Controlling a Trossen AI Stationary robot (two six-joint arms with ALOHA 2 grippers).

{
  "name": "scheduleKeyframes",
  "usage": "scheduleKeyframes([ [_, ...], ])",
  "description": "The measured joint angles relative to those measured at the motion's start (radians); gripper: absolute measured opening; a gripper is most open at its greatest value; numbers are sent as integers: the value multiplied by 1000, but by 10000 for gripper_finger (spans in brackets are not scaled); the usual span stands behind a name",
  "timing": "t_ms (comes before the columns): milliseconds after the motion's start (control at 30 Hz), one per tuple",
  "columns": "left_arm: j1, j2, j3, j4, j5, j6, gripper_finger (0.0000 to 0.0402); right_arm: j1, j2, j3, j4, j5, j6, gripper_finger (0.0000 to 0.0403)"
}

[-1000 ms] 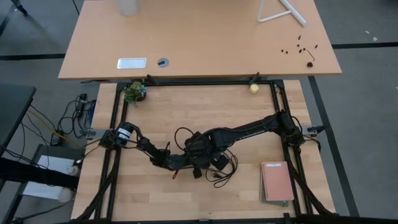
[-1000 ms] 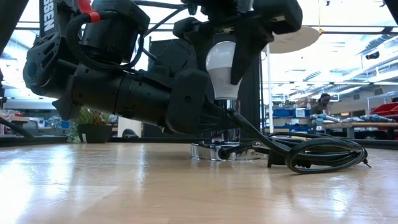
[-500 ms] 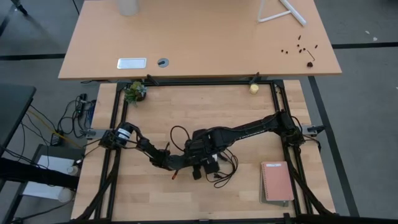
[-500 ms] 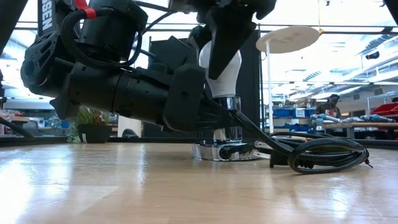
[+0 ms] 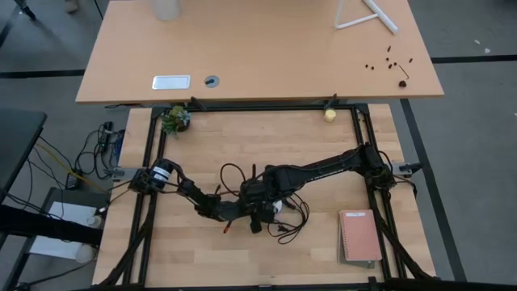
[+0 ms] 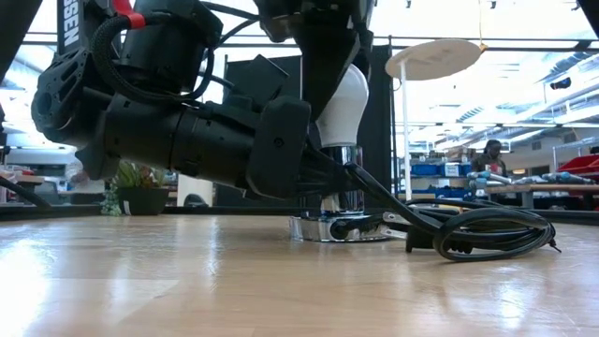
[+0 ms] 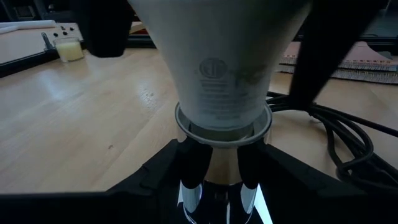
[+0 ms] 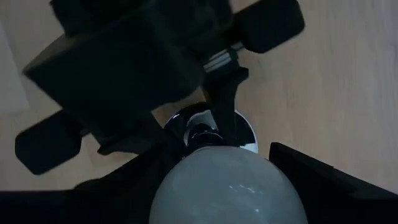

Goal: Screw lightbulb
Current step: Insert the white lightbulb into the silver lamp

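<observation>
Lightbulb (image 6: 343,105) upright in right hand (image 8: 227,180), socket (image 6: 335,225) mid-table w/ room around.

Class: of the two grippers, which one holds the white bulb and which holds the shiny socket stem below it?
The right gripper holds the lightbulb from above; the left gripper grips the socket stem low down.

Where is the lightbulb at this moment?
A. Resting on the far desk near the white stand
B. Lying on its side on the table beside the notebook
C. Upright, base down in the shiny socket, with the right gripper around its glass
C: in the low view the lightbulb stands base-down in the socket, with the right gripper around its glass.
</observation>
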Motion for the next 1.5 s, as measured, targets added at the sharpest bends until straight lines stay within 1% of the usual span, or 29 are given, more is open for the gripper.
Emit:
scheduleKeyframes([
  [167, 0, 0, 0, 0, -5, 0, 185, 0, 0, 0, 2, 14, 31, 286],
  [433, 2, 1, -1, -2, -9, 4, 185, 0, 0, 0, 4, 3, 45, 342],
  [567, 2, 1, -1, -2, -9, 3, 185, 0, 0, 0, 3, 2, 17, 361],
  [900, 2, 1, -1, -2, -9, 1, 185, -3, 0, 0, -3, -1, -92, 364],
  [1100, 2, 1, -1, -1, -8, 1, 185, -12, 0, 0, -1, -23, -129, 366],
  [1233, 2, 1, -1, -1, -8, 2, 185, -15, 0, 0, 1, -57, -230, 369],
  [1300, 2, 1, -1, -1, -8, 3, 185, -14, 0, 0, -4, -65, -311, 371],
  [1500, 2, 1, -1, -1, -6, 3, 185, -10, -2, 0, -14, -68, -645, 373],
])
